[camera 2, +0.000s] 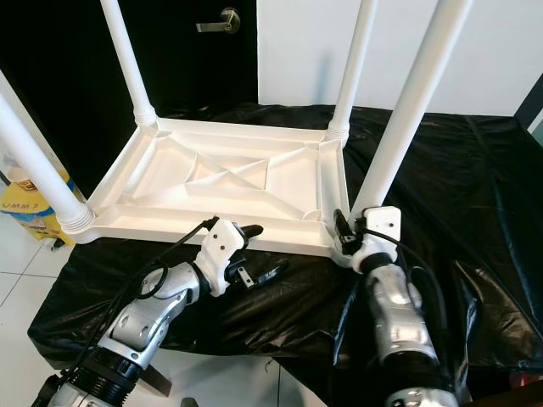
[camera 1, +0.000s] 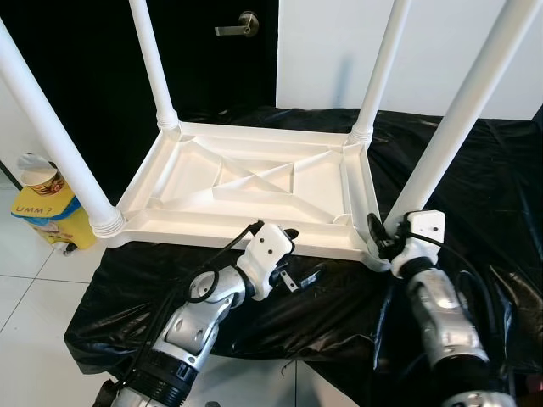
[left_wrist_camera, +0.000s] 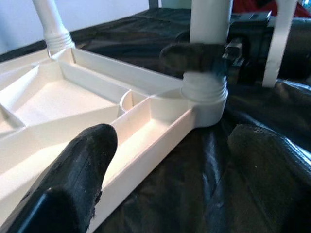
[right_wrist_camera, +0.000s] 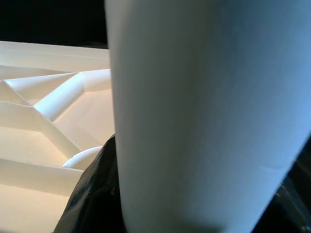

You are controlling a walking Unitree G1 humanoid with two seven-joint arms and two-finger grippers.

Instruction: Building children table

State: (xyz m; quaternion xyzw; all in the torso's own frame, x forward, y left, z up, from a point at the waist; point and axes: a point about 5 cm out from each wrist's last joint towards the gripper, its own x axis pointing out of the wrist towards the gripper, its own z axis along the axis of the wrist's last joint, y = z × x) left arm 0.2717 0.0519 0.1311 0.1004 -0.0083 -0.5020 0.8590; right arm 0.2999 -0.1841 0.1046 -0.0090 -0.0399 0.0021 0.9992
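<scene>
A white plastic children's table (camera 1: 254,182) lies upside down on a black sheet (camera 1: 501,195), with all its legs screwed in and pointing up. My right gripper (camera 1: 381,236) is shut around the base of the near right leg (camera 1: 458,119), just above its socket. The right wrist view shows that leg (right_wrist_camera: 204,111) close up with a black finger (right_wrist_camera: 92,194) beside it. My left gripper (camera 1: 299,254) is open and holds nothing, low at the table's front rim. In the left wrist view its fingers (left_wrist_camera: 77,179) straddle the rim (left_wrist_camera: 160,131), looking toward the held leg (left_wrist_camera: 209,29).
A yellow box (camera 1: 47,212) with a paper cup on top stands on the white tile floor (camera 1: 34,288) at the left. A black door with a metal handle (camera 1: 242,25) is behind the table. The sheet hangs over the near edge.
</scene>
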